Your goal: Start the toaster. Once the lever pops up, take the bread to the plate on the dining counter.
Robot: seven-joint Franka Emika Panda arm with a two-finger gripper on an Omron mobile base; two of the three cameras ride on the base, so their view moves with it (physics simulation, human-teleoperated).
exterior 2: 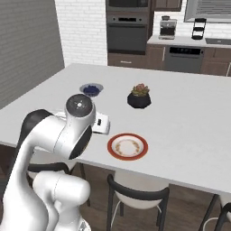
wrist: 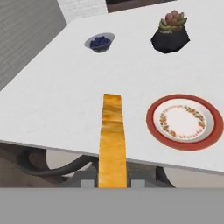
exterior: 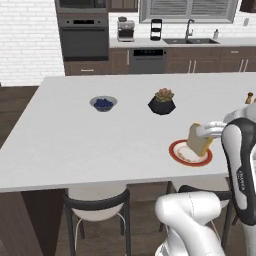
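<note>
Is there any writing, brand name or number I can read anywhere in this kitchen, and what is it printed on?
No readable text anywhere.
Robot arm: a small dark marking runs along its black segment, too blurred to read.
Oven: a dark control strip, no legible digits.
Plate: only a ring of floral dots, no lettering.
Bread, bowl and plant pot: nothing printed.

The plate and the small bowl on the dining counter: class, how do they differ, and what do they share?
The plate is wide and flat with a red-orange rim; the small bowl is narrower and deeper with a grey rim. The plate's pale centre is bare apart from a printed floral ring; the bowl holds something blue. The plate lies near the counter's front edge; the bowl sits further back. Both are round and rest on the dining counter.
</note>
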